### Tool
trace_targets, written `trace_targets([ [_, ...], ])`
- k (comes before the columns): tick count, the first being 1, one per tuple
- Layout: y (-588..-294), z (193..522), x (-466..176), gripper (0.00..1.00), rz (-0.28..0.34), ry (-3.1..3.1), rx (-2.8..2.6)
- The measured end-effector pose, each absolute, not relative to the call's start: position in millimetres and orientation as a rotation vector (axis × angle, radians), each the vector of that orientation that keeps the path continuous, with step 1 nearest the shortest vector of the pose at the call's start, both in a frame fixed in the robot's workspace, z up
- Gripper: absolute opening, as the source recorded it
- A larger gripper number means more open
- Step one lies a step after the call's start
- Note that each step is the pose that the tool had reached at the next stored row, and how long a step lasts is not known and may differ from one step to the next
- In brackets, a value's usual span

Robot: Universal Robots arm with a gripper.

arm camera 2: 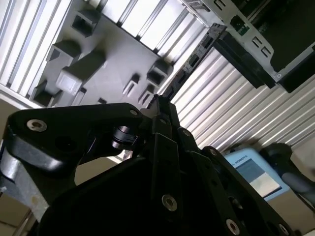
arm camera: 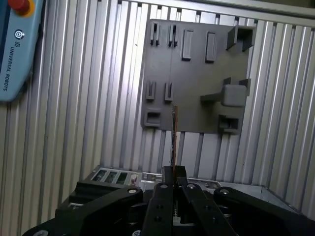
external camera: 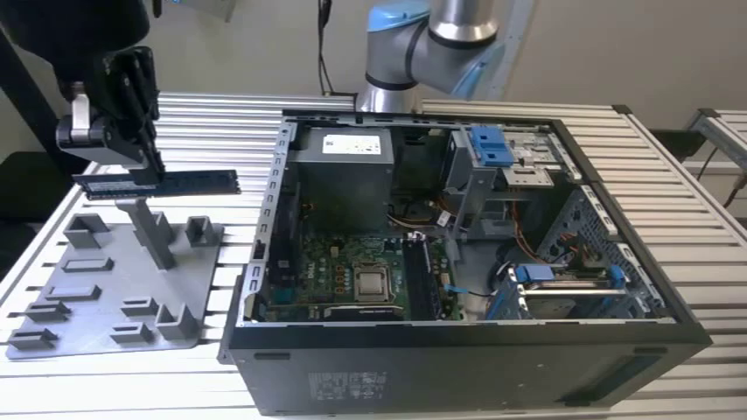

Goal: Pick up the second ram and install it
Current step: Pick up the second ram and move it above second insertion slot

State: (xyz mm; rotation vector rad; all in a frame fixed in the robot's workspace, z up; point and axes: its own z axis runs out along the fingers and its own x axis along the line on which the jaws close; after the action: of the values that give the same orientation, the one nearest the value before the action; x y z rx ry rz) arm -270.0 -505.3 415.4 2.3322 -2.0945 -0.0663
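The second ram (external camera: 175, 183) is a long dark stick with a whitish label, held level in the air above the grey fixture tray (external camera: 105, 328). My gripper (external camera: 143, 171) is shut on it close to its middle. In the first wrist view the stick (arm camera: 174, 132) appears edge-on, reaching out from between the fingers (arm camera: 165, 189) over the tray (arm camera: 197, 98). It runs diagonally from the gripper (arm camera 2: 158, 104) in the second wrist view, where the ram (arm camera 2: 194, 56) shows as a dark strip. The stick hangs to the exterior view's left of the open computer case (external camera: 467, 367).
The case holds a motherboard with a silver processor (external camera: 373, 282) and memory slots (external camera: 421, 278) beside it. A tall post (external camera: 152, 232) rises from the tray just under the stick. A teach pendant (arm camera: 15, 49) lies on the slatted table (external camera: 222, 122).
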Motion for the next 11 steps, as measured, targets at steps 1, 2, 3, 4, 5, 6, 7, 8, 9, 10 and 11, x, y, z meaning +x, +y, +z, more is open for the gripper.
trace_targets([
  [1, -505.3, 415.3, -265.4, 0.13, -0.066, -2.094, 2.332],
  [2, -505.3, 415.4, -260.9, 0.13, -0.067, -2.094, 2.332],
  [3, -505.3, 415.4, -256.4, 0.13, -0.067, -2.094, 2.332],
  [4, -505.3, 415.3, -251.9, 0.13, -0.067, -2.094, 2.332],
  [5, -505.3, 415.4, -247.0, 0.13, -0.067, -2.094, 2.332],
  [6, -505.3, 415.4, -242.5, 0.13, -0.067, -2.094, 2.332],
  [7, -505.3, 415.3, -238.0, 0.13, -0.067, -2.094, 2.332],
  [8, -505.3, 415.4, -233.5, 0.13, -0.067, -2.094, 2.332],
  [9, -505.3, 415.4, -228.9, 0.13, -0.068, -2.094, 2.332],
  [10, -505.3, 415.3, -224.5, 0.13, -0.068, -2.094, 2.332],
  [11, -505.3, 415.3, -220.0, 0.13, -0.068, -2.094, 2.332],
])
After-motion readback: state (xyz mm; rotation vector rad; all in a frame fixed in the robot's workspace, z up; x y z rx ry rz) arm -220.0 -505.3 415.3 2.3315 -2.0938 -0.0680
